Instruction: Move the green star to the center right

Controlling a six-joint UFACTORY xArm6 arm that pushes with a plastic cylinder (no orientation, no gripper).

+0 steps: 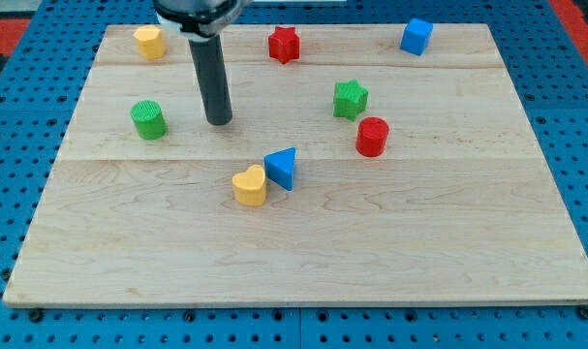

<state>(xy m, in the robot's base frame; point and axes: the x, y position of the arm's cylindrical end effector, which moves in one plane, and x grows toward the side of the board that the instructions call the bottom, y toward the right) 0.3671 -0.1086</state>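
The green star [351, 99] lies on the wooden board right of centre, in the upper half. A red cylinder [372, 137] stands just below and to its right, close to it but apart. My tip [219, 121] rests on the board well to the left of the green star, about a quarter of the board's width away. The tip touches no block. A green cylinder [149, 120] stands to the tip's left.
A yellow heart [250, 185] and a blue triangle [282, 168] sit touching near the board's centre, below the tip. A yellow block [150, 42], a red star [285, 45] and a blue cube [417, 37] lie along the top edge. The board [303, 262] rests on a blue pegboard.
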